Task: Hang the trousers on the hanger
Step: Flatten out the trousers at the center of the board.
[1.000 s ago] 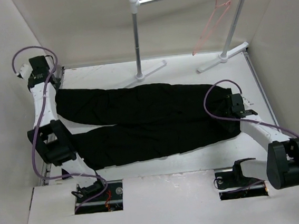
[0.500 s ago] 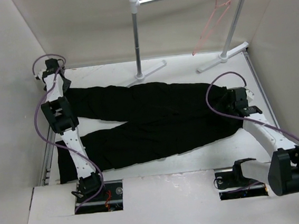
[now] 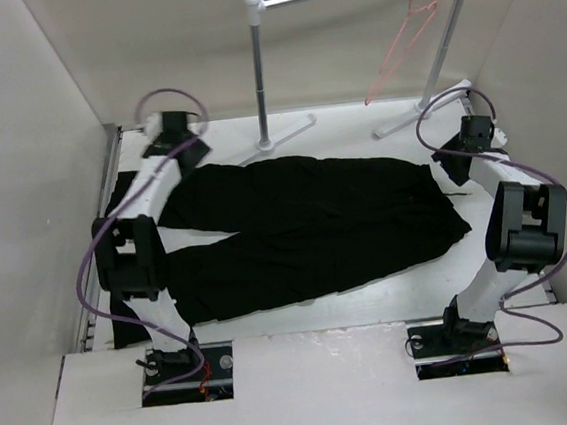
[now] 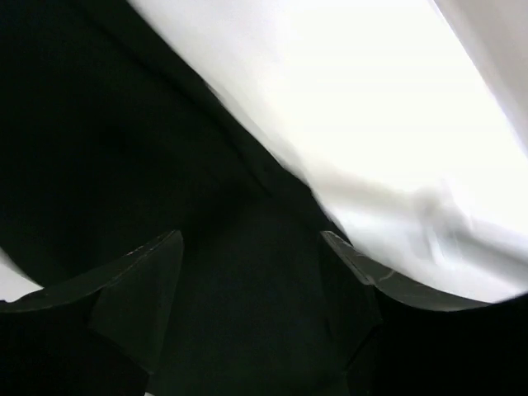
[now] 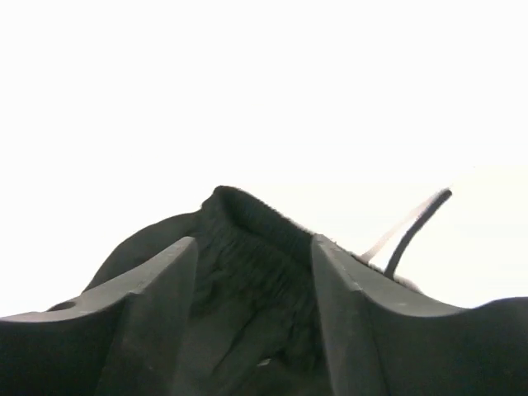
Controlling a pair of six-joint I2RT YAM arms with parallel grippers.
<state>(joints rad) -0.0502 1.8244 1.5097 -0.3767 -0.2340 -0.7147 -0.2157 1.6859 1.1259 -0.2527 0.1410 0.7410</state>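
**Inventory**

- One bench, white.
- One pair of trousers, black. It lies flat on the bench on the near side of the garment rack. Its far edge is just beside the rack's left foot. Two legs run out past the rack's left post, and the waist ends near the rack's right foot.
- One garment rack, white and tubular. It has two posts, one crossbar and two feet, and stands at the far edge of the bench.
- Two arms: left arm and right arm.
- One hanger, thin pink wire. It is hooked on the rack's crossbar close to the right post, hangs tilted and is well apart from the trousers.
- Two grippers.

**Arm pose**

- The left arm is folded at the elbow and reaches forward. The left gripper is near the rack's left foot, on its left, over the far leg of the trousers.
- In the left wrist view, the left gripper has its jaws spread. Black fabric lies beyond them, and nothing is clamped.
- The right arm is bent sharply, with the elbow high. The right gripper is just on the near side of the rack's right foot, at the waist end.
- In the right wrist view, the right gripper has its jaws apart. The elastic waistband stands in the gap, and the jaws are not closed on it.
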